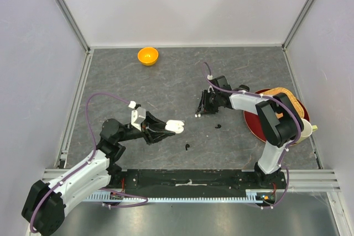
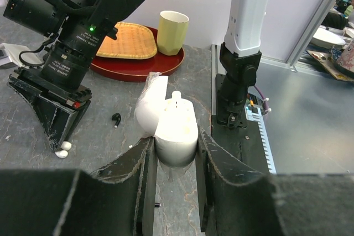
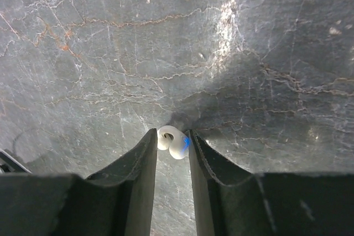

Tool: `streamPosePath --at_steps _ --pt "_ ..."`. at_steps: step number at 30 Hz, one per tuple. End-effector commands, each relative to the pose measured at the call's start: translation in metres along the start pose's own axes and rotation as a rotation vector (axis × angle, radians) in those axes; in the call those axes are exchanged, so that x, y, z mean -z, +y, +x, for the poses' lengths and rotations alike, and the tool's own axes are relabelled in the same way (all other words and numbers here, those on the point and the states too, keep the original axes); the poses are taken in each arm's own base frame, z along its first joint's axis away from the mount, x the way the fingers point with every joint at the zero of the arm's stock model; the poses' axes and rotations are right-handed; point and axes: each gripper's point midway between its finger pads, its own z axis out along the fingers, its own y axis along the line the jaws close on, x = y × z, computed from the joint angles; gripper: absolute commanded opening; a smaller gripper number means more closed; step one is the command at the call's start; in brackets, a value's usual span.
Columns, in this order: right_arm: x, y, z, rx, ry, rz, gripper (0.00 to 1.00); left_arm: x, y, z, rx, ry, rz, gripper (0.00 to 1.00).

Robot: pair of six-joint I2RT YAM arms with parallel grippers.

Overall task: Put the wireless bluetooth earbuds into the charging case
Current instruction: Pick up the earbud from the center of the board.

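Well above the counter (image 1: pixel 166 81), left of centre, the left gripper (image 1: pixel 167 128) has its jaws clenched on the charging case (image 1: pixel 177 127). The case is white and glossy with its lid flipped open, and it sits upright between the jaws in the left wrist view. The right gripper (image 1: pixel 201 111) points down at mid-counter. Its jaws are pinched against both sides of a white earbud (image 3: pixel 172 141) that lies on the stone surface. The white shape shows two lobes, and I cannot tell if it is one bud or two. One black earbud (image 1: pixel 218 126) lies just right of the right gripper. A second black earbud (image 1: pixel 187 147) lies nearer the arm bases, below the case. Both are loose on the counter and apart from the case. An orange bowl (image 1: pixel 147 56) sits at the far edge. A red tray (image 1: pixel 251 125) at the right holds a woven mat (image 2: pixel 130 40) and a pale yellow cup (image 2: pixel 173 31).
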Motion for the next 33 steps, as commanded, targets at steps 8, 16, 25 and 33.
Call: streamPosePath --at_steps 8,16,25,33 --pt "0.010 0.022 0.009 -0.029 -0.031 -0.010 0.36 -0.003 0.002 -0.010 -0.061 -0.022 0.000 0.02" --pt "0.011 0.028 0.019 -0.047 -0.030 0.000 0.37 -0.003 0.002 -0.009 -0.058 -0.021 -0.002 0.02" --pt "0.014 0.031 0.014 0.027 -0.064 0.028 0.37 -0.003 0.004 -0.007 -0.051 -0.018 -0.006 0.02" --pt "0.028 0.045 -0.001 0.111 -0.129 0.001 0.46 -0.003 0.003 -0.008 -0.055 -0.020 -0.007 0.02"
